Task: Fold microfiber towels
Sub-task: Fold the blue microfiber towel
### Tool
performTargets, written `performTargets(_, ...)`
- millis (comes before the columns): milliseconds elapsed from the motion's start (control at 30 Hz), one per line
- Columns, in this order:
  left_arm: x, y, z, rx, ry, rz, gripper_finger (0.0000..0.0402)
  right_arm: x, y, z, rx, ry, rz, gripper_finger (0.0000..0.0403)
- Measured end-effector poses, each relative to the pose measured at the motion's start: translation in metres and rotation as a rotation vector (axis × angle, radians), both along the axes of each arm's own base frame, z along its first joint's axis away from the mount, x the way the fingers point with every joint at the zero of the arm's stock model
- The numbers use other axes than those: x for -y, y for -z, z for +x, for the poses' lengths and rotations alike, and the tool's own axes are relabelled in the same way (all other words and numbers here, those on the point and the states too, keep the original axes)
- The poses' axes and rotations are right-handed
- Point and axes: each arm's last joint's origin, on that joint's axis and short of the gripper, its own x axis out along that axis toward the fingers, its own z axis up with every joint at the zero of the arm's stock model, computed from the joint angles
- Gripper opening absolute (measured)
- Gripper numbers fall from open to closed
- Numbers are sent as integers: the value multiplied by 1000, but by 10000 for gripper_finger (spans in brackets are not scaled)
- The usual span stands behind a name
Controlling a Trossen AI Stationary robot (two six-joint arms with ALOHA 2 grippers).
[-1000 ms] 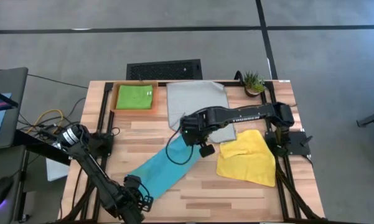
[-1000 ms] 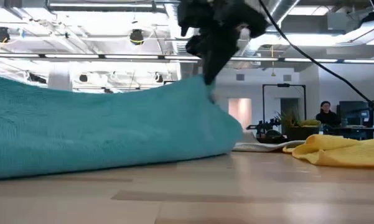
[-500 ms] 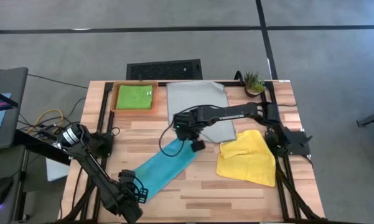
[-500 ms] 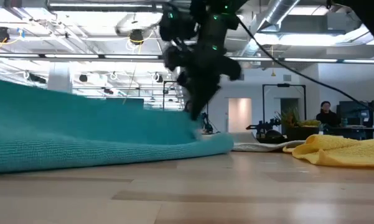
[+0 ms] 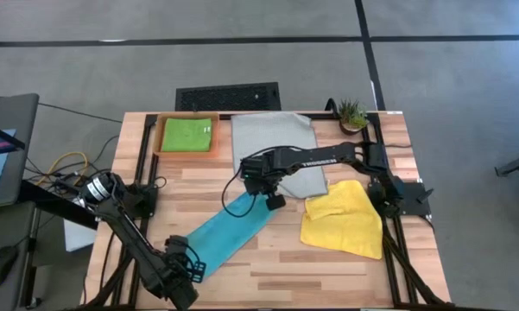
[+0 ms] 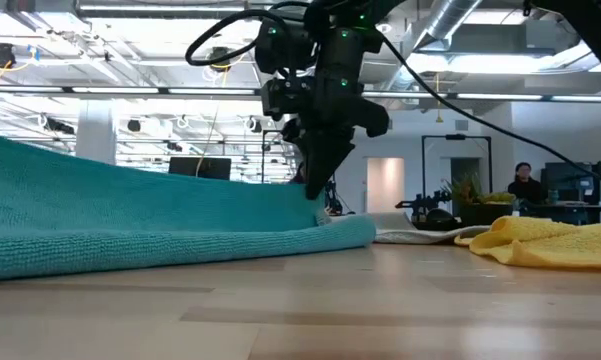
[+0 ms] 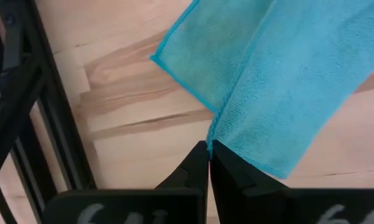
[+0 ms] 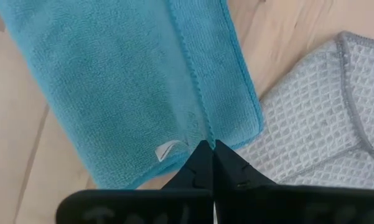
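The sky-blue microfiber towel (image 5: pixel 229 231) lies folded into a long strip running diagonally across the middle of the light wooden table (image 5: pixel 268 268), one end near the table's front left, the other near the centre. The left gripper (image 7: pixel 209 149) has its fingers pressed together on the hemmed edge at the strip's front-left end, close to the black frame rail (image 7: pixel 46 118). The right gripper (image 8: pixel 210 148) pinches the hem at the far end, just beside the pale grey waffle-weave cloth (image 5: pixel 276 151), whose near corner almost meets the blue one. The crumpled yellow towel (image 5: pixel 345 220) sits to the right, well apart from the strip, with bare wood between them and along the front edge. At the back left, the shallow orange rectangular tray (image 5: pixel 160 147) holds the folded lime-green towel (image 5: pixel 187 135). A small potted plant (image 5: pixel 352 114) stands at the back right corner.
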Motion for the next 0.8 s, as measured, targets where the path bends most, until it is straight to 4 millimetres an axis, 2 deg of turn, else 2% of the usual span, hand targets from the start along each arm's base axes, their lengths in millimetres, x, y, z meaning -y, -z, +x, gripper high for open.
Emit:
performTargets(167,-1,0,2,47,48,43,0,2,0,-1,-6,22,5,13)
performTargets(467,-4,-1,1,22,63,58,3,2,0,-1,-6,22,5,51)
performTargets(633,-5,-1,0,-1,59,58,30,2,0,-1,-6,22,6,71)
performTargets(800,-8,-2,-1,-2,62,99,76,2,0,-1,-5,22,5,101)
